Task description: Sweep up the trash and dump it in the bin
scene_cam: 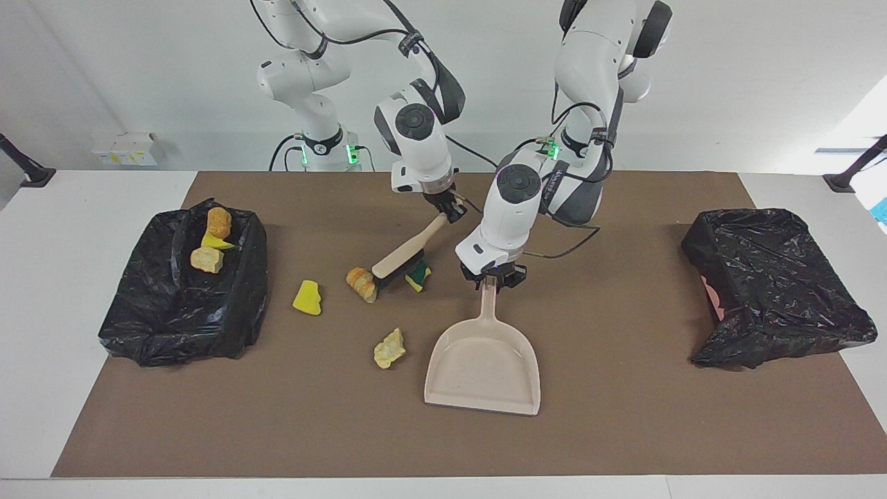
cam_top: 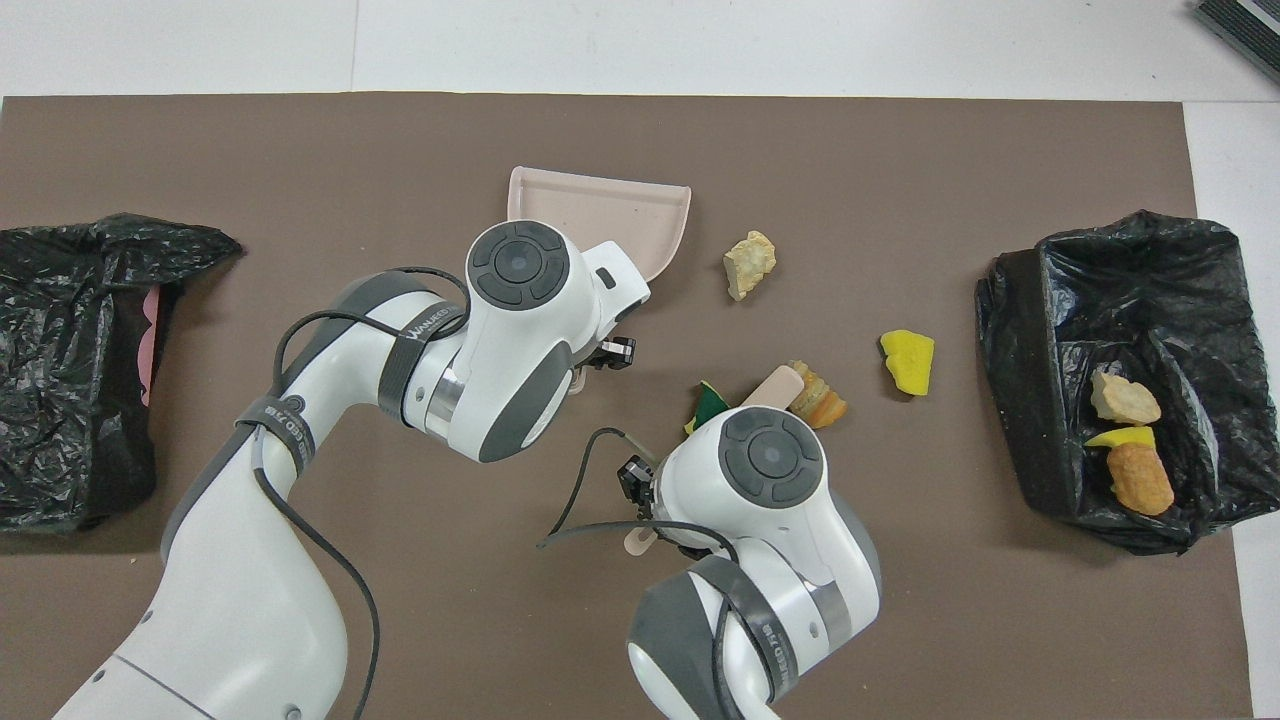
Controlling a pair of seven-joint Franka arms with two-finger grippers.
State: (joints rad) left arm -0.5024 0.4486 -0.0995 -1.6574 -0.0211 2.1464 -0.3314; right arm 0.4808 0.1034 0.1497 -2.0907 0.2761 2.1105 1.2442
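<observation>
I see a brown mat (scene_cam: 624, 430) covering the white bench (scene_cam: 83, 388) against a pale wall. My right tool (scene_cam: 449, 205) is clamped on the brush (scene_cam: 402, 258); my left tool (scene_cam: 493, 277) is opening around the dustpan's handle.

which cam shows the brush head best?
Facing view. The brush shows whole there: handle in the right gripper, black bristles on the mat between the bread lump and the sponge. Overhead, the right arm covers most of it; only the brush's tip shows.

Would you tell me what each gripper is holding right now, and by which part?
The right gripper holds the brush by the end of its handle; the left gripper is opening around the top of the dustpan's handle, not holding it.
</observation>
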